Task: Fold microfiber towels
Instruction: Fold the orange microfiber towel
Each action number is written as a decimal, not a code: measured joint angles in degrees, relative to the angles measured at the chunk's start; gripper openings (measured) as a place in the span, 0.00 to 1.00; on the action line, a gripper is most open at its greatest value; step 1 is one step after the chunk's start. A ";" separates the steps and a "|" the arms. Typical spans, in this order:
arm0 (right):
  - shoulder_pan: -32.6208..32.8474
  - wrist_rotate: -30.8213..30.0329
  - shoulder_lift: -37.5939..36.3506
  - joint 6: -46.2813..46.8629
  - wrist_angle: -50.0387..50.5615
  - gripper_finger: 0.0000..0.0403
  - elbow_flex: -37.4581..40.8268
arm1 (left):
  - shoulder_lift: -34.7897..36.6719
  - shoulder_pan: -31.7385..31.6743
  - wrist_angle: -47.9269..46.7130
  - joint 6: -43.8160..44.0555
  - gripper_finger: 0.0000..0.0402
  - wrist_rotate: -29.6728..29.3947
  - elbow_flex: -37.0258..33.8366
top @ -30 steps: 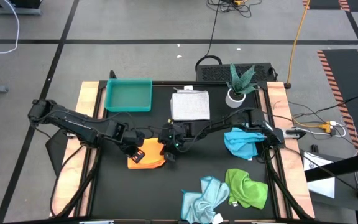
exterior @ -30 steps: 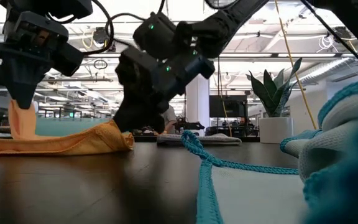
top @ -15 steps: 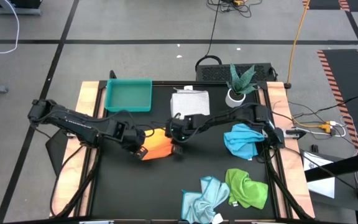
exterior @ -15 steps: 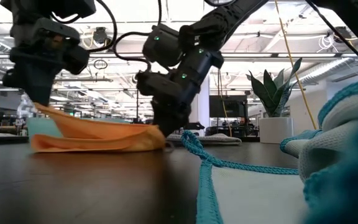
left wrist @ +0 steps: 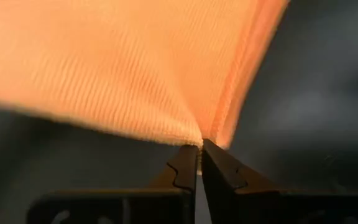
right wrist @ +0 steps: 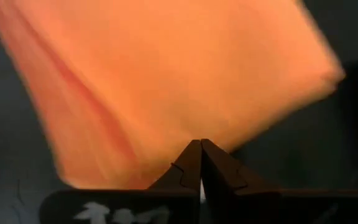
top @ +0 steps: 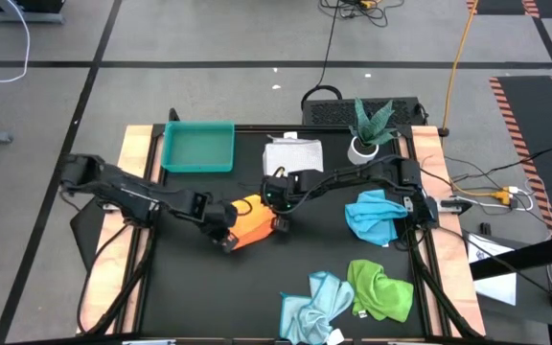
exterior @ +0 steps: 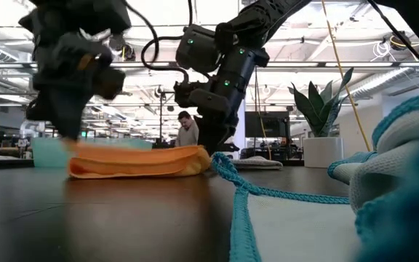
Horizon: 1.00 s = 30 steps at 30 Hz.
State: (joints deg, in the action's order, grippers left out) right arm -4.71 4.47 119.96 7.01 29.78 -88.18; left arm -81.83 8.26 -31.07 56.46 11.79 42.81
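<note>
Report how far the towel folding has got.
Done: the white-grey towel lies folded flat near the teal tray.
In hand: the orange towel, pinched at opposite edges by the left gripper and right gripper, both shut on it, mid-fold.
Left: the bright blue towel, green towel and pale blue towel lie crumpled.

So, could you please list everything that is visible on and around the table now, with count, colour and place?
Orange towel: one, orange, table centre, held at two edges.
White-grey towel: one, folded, back centre.
Bright blue towel: one, crumpled, right side.
Green towel: one, crumpled, front right.
Pale blue towel: one, crumpled, front centre, beside the green one.
Tray: one, teal, back left.
Potted plant: one, green in white pot, back right.
Person: one, far behind the table.
Left gripper: shut on the orange towel.
Right gripper: shut on the orange towel.
</note>
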 joint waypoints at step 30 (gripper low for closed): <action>0.04 -0.01 -3.34 -0.88 2.28 0.00 -0.13 | -3.71 -2.57 -9.35 -12.32 0.05 0.64 7.89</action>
State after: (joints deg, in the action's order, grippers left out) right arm -4.67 4.46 116.62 6.12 32.06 -88.31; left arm -85.54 5.69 -40.42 44.14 12.43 50.70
